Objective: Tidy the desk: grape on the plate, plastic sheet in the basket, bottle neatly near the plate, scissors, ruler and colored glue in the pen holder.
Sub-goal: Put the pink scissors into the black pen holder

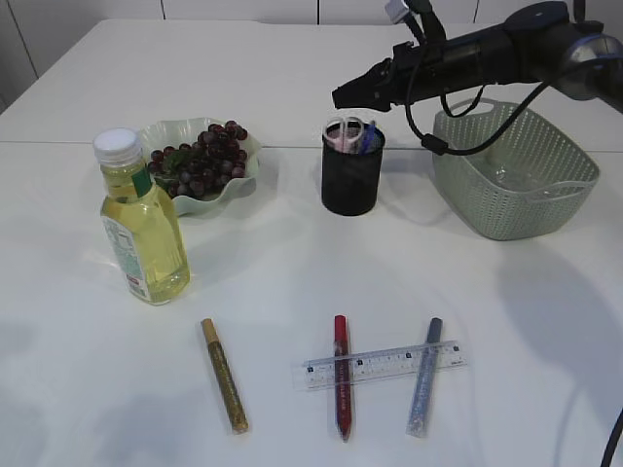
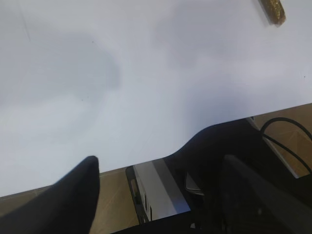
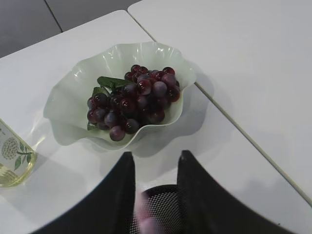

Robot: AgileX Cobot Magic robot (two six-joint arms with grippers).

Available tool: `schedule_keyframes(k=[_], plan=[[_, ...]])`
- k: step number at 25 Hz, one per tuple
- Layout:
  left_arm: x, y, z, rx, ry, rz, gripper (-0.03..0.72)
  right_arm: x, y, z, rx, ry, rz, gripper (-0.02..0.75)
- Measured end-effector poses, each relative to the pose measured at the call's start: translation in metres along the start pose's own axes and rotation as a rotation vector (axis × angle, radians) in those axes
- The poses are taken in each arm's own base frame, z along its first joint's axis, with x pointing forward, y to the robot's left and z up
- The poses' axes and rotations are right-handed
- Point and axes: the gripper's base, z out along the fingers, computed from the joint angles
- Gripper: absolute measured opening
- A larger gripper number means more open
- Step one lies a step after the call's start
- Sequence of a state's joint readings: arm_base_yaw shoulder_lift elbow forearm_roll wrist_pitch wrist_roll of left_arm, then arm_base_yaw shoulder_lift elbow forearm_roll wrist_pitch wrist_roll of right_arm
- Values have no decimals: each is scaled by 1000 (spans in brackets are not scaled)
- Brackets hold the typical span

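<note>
Nearest the front edge of the white table (image 1: 292, 253): three glue sticks lying flat, well apart from one another. Gold glue stick (image 1: 224, 375) at the left, angled slightly; red glue stick (image 1: 342, 375) in the middle; blue-grey glitter glue stick (image 1: 423, 377) at the right. Clear ruler (image 1: 383, 364) laid crosswise over the red and the blue-grey sticks, touching both.

Farther back on the left, upright bottle (image 1: 142, 221) of yellow liquid with a white cap, just in front of the wavy-rimmed pale green plate (image 1: 243, 175). Bunch of dark grape (image 1: 202, 158) already on the plate — seen again from the right wrist view, with green leaves at one side.

At mid-table, black mesh pen holder (image 1: 352, 173) with scissors (image 1: 348, 128) standing in it, pink-trimmed handles up, something blue beside them. To its right, pale green woven basket (image 1: 511, 175), tilted a little; plastic sheet inside not clearly made out.

Right gripper (image 1: 343, 96) hanging above the pen holder on a near-level arm, its two black fingers (image 3: 192, 192) parted by a narrow gap right over the mesh rim, a pink blur between them; touching or clear of it — cannot tell.

Left gripper (image 2: 158, 195) low past the table's near edge, jaws spread wide, nothing between them.
</note>
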State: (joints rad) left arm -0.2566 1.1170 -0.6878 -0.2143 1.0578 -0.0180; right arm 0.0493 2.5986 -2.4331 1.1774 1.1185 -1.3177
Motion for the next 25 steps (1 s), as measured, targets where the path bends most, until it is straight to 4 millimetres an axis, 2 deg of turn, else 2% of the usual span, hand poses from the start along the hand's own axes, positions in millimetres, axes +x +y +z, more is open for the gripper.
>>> schedule_keyframes(k=[10, 15, 19, 25], plan=[[0, 0, 0, 0, 0, 0, 559, -2, 1, 0, -12, -23, 18, 259], [0, 0, 0, 0, 0, 0, 559, -10, 1, -6, 19, 17, 158, 260], [0, 0, 0, 0, 0, 0, 559, -32, 6, -30, 174, 181, 301, 260], [0, 0, 0, 0, 0, 0, 559, -92, 37, -87, 384, 256, 391, 260]])
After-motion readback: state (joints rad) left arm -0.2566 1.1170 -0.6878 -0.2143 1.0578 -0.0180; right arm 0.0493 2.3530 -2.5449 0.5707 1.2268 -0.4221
